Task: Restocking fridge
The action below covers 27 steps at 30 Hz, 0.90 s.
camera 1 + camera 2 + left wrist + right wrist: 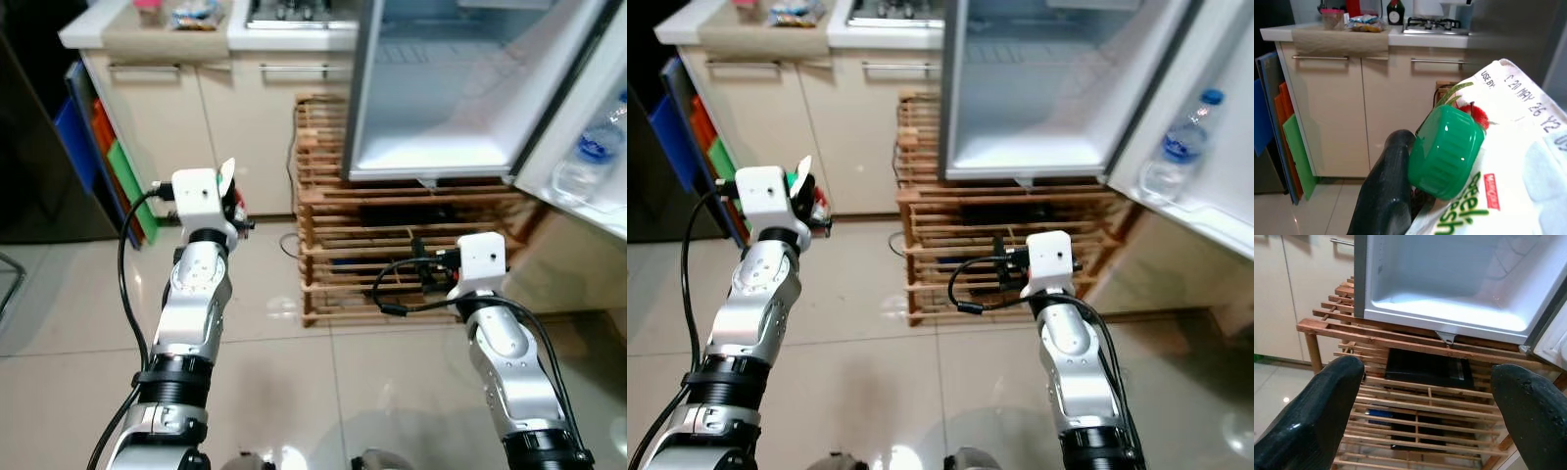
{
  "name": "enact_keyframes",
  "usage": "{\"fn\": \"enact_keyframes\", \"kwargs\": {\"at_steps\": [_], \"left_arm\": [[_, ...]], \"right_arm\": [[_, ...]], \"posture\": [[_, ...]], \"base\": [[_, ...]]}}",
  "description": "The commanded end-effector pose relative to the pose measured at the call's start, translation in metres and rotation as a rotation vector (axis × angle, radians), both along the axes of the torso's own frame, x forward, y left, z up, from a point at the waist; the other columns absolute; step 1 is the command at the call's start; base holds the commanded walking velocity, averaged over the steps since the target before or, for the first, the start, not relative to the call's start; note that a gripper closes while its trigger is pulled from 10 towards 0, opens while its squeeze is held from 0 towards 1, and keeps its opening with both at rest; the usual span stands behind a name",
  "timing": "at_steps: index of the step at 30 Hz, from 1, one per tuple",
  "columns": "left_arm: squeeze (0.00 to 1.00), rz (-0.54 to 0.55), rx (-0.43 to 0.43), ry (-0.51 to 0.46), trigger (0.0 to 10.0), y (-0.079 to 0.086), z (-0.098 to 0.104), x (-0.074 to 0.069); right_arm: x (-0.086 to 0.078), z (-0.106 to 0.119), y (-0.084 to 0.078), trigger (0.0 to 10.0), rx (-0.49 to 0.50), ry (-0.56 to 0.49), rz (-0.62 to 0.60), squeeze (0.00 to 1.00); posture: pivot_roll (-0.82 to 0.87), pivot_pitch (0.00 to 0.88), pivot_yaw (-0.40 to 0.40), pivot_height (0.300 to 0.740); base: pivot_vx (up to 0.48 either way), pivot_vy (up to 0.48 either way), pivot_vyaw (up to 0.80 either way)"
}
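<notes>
gripping a white carton (1508, 161) with a green screw cap (1445, 151) in the left claw (231, 201), fingers clamped on it, one black finger (1386, 191) pressed against the carton's side just under the cap. held up in front of the cream cupboard doors (206, 122), well left of the open fridge (441, 88), carton tilted with cap and printed date stamp toward the wrist camera, red and green lettering on the face. standing open on a wooden slatted rack (382, 245), fridge with pale bare inner floor, door (588, 127) swung out to the right with a water bottle (1176, 157) upright in its shelf. raised lower and to the right, right claw (1425, 396) with both black fingers (1308, 416) spread wide apart, nothing between them, pointed at the rack just below the fridge's lower edge. lying on a lower shelf of the rack, a dark flat box (1430, 367). resting on the counter (167, 34) above the cupboards, a pink-lidded tub (1332, 17), a packet of snacks (1365, 23) and a gas hob (1435, 24). leaning beside the cupboards at the left, blue, orange and green boards (108, 157) on the glossy tiled floor (294, 392).
</notes>
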<state>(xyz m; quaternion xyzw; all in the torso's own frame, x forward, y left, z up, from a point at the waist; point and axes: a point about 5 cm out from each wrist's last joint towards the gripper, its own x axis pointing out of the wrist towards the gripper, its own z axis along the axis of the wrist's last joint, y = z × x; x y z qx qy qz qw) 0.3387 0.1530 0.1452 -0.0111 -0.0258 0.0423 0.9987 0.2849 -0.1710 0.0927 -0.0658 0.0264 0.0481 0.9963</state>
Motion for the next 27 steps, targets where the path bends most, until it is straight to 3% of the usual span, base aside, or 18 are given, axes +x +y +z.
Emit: {"fn": "enact_keyframes", "kwargs": {"at_steps": [1,27], "left_arm": [[0.00,0.003,0.014,-0.023,10.0,0.004,0.005,0.001],[0.00,0.015,0.017,-0.030,10.0,0.008,0.005,0.002]], "right_arm": [[0.000,0.005,0.005,10.0,0.007,-0.021,0.016,0.00],[0.004,0.011,0.015,10.0,0.017,-0.044,0.057,0.00]], "posture": [[-0.17,0.021,0.013,0.716],[-0.16,0.009,0.012,0.716]], "base": [[0.409,-0.244,0.00],[0.398,-0.264,0.00]]}}
